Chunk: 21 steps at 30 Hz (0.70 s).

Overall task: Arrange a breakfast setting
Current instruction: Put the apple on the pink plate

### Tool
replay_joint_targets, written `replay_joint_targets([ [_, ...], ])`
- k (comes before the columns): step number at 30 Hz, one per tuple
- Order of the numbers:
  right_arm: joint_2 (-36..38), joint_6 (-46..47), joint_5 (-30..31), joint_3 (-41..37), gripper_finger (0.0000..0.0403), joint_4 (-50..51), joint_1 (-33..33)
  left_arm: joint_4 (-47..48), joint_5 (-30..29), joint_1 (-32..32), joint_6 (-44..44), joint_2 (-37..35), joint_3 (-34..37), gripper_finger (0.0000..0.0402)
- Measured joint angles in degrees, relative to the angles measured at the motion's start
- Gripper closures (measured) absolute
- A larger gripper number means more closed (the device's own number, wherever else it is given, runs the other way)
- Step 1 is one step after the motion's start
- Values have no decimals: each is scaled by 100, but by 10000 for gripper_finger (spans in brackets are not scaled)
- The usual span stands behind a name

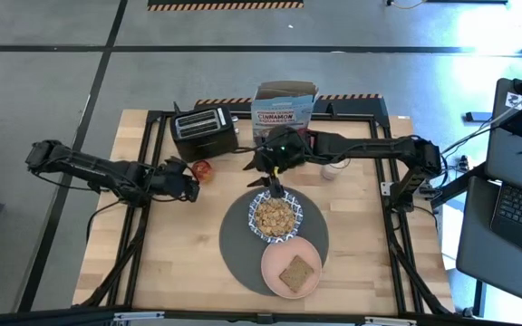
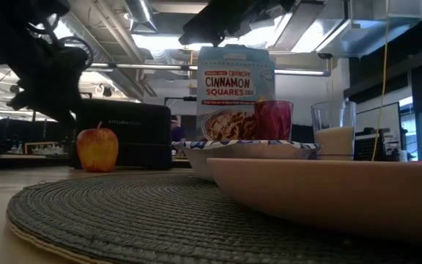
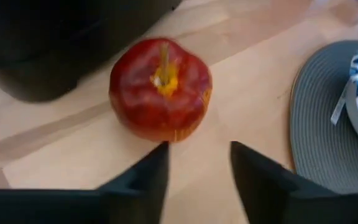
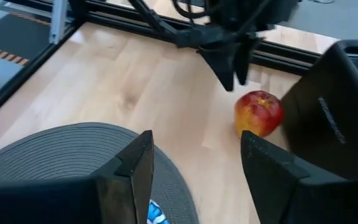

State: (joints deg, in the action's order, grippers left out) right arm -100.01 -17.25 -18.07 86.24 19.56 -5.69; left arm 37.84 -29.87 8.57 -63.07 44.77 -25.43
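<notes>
On the worktop (image 1: 170,244), your left end effector (image 3: 197,165) is parted and empty just beside the apple (image 3: 160,90); your right end effector (image 4: 194,165), parted and empty, hangs high near the bowl (image 1: 275,217).

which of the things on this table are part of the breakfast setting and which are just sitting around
Setting: round grey mat, patterned bowl of cereal, pink plate with toast, red tumbler, milk glass, apple.

Lying about: black toaster, cereal box.
</notes>
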Motion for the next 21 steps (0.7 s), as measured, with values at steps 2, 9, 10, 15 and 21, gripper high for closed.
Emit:
replay_joint_targets([
  [2, 0, -2, -111, 0, 212, 31, 0, -208, 31, -156, 67, 93, 0, 188],
  [9, 0, -79, -252, 0, 212, 230, 4, -683, 113, -768, 116, 755, 0, 53],
  [10, 0, -79, -265, 0, 212, 254, 4, -728, 132, -853, 117, 864, 0, 40],
  [15, 0, -77, -389, 0, 212, 454, 4, -1293, 267, -1263, 167, 1392, 2, 5],
  [21, 2, -66, -410, 0, 212, 729, 9, -2258, 413, -1547, 501, 1766, 4, 6],
])
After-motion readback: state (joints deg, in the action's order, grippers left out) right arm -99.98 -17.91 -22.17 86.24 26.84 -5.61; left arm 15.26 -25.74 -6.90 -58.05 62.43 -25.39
